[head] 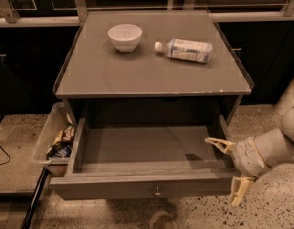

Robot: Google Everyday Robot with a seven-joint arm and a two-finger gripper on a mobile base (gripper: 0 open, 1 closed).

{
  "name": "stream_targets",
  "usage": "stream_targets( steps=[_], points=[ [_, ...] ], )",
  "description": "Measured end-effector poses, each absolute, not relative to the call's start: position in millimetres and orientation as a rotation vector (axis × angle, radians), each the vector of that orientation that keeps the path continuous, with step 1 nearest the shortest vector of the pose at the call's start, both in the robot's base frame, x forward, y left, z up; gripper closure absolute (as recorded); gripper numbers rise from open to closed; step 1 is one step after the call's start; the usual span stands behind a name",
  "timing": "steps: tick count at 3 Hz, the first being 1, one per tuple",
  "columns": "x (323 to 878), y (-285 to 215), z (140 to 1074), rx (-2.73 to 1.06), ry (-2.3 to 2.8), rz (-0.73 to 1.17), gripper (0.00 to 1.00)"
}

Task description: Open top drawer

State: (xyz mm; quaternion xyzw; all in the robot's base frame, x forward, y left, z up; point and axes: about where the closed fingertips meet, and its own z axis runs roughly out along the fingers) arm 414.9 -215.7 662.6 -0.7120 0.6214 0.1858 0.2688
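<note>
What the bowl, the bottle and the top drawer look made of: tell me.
Bowl: glazed ceramic, probably; white, smooth. Bottle: clear plastic, labelled. Top drawer: matte grey, painted wood or laminate; knob shiny metal. Gripper, open, at the drawer's right front corner.

Speckled terrazzo floor point(104, 216), dark cabinets point(23, 70) behind, dim warm light.

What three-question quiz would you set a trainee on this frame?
1. True or false: the wide grey top drawer with a round metal knob is shut.
2. Where is the two-finger gripper? A: left of the drawer. B: by its right front corner, fingers spread. C: on the cabinet top.
3. Fill in: the clear plastic bottle lies on its ___ near the white round bowl.

Key: 1 false (it is pulled out); 2 B; 3 side.
</note>
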Motion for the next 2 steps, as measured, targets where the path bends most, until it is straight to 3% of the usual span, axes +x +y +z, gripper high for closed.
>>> stream_targets(
  steps=[2],
  points=[
    [435.4, -218.9, 773.8, -2.015, 1.600, 0.249, 0.00]
  ],
)
